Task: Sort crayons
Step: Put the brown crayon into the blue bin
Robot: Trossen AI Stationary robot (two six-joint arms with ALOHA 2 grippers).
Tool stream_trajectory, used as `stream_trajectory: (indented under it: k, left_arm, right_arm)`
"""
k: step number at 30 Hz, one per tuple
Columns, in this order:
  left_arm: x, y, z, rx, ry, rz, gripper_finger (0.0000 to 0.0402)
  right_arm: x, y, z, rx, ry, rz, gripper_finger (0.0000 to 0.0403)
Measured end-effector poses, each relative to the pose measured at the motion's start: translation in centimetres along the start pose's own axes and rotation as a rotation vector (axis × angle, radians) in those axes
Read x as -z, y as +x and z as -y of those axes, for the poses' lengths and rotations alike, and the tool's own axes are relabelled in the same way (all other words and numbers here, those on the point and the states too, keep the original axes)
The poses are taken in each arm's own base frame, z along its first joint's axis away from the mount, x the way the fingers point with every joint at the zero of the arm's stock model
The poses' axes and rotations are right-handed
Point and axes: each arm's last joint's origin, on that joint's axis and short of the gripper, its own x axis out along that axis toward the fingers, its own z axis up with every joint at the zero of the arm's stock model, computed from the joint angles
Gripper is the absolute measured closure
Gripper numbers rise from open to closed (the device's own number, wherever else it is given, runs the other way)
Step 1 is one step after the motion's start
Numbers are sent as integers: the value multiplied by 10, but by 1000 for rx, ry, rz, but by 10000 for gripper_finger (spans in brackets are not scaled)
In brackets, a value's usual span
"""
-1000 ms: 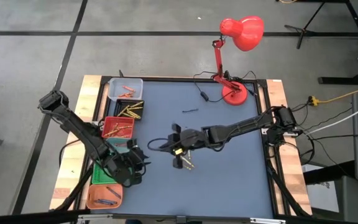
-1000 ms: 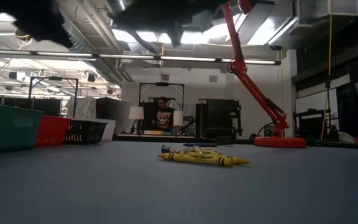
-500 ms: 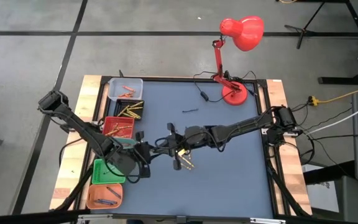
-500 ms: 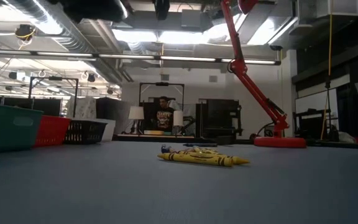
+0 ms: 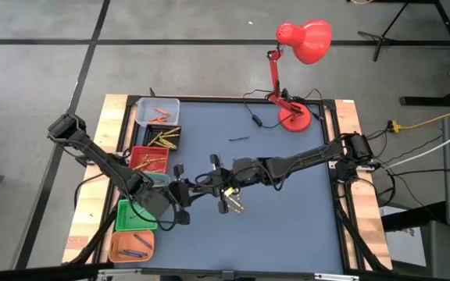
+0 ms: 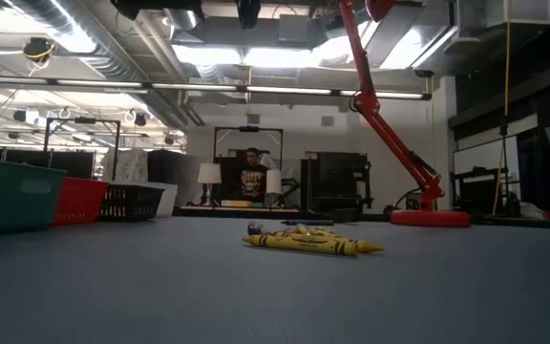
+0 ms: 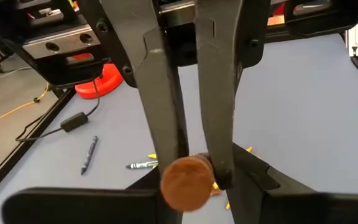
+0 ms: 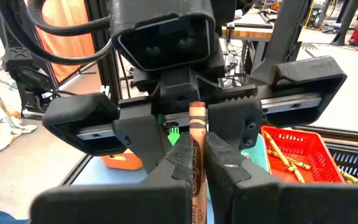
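Left gripper (image 5: 184, 190) nearer brown crayon (image 8: 196, 163).

I can't read any text, brand, number or sign here. The brown crayon (image 8: 197, 163) has dark print on its wrapper, too small to make out (same for the yellow crayons (image 6: 306, 244) on the table).
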Motion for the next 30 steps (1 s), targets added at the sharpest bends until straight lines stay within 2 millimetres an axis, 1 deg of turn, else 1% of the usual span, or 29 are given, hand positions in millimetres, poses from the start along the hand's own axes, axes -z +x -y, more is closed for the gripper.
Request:
stream_trajectory:
  k: [8, 13, 15, 19, 22, 26, 30]
  left_arm:
    - [0, 0, 0, 0, 0, -1, 392]
    - [2, 0, 0, 0, 12, -13, 389]
    - [3, 0, -1, 1, 28, -30, 389]
    - [6, 0, 0, 45, 41, -62, 393]
    - [12, -1, 0, 89, 34, -117, 393]
    - [25, -3, -2, 134, 26, -261, 391]
    - [42, -9, -8, 125, -1, -452, 391]
  right_arm:
    - [1, 0, -1, -7, 1, -10, 384]
    - [2, 0, -1, -6, 2, -32, 378]
    - [4, 0, 0, -6, 9, -51, 363]
    - [9, 0, -1, -7, 73, -103, 313]
    - [15, -1, 0, 4, 113, -165, 280]
    - [28, -4, 0, 17, 126, -293, 254]
    - [45, -11, -1, 33, 167, -487, 247]
